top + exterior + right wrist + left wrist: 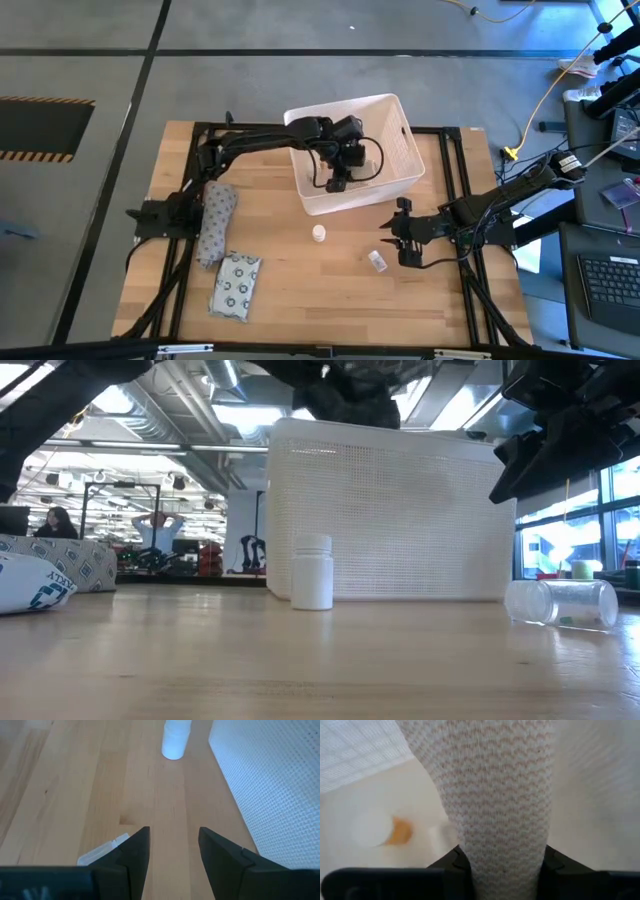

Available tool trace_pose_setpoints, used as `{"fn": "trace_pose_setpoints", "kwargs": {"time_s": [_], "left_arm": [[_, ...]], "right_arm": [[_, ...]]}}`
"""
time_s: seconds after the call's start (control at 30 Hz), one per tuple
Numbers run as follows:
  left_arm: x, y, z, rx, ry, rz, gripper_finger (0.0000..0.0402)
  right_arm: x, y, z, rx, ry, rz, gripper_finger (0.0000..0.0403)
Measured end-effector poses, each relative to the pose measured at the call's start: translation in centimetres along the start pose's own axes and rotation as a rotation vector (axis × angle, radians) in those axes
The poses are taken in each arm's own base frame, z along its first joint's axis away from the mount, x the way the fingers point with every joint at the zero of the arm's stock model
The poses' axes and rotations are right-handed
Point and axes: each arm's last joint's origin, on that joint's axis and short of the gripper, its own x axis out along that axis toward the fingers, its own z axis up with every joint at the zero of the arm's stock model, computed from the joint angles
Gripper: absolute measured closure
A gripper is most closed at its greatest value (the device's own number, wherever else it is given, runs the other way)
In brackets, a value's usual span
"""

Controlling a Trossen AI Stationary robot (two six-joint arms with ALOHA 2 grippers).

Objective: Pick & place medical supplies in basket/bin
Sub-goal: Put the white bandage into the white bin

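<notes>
Gripping a woven roll (500,805) over the white bin (400,150), left gripper (338,178) hangs; right gripper (405,240) gapes empty above the wooden table (300,280).

One camera looks straight down on the whole light wooden tabletop (300,290). Another sits at tabletop level, facing the white rectangular mesh-walled plastic tub (400,520) and the room behind. The left wrist camera is pressed close inside that tub; the right wrist camera looks along the tabletop, sharing the small upright white plastic bottle (176,740).
</notes>
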Motion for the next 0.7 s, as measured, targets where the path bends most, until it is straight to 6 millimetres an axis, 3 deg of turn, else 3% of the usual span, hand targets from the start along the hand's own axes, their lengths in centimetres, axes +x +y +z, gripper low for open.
{"fn": "trace_pose_setpoints", "kwargs": {"time_s": [0.47,0.7], "left_arm": [[0.0,0.4,-0.5,0.166,0.068,0.077,0.0297],[1.0,0.2,-0.6,0.141,0.086,0.059,0.0297]], "right_arm": [[0.0,0.0,0.0,0.001,0.0,0.0,0.0232],[0.0,0.0,0.0,0.0,-0.001,0.0,0.0232]]}}
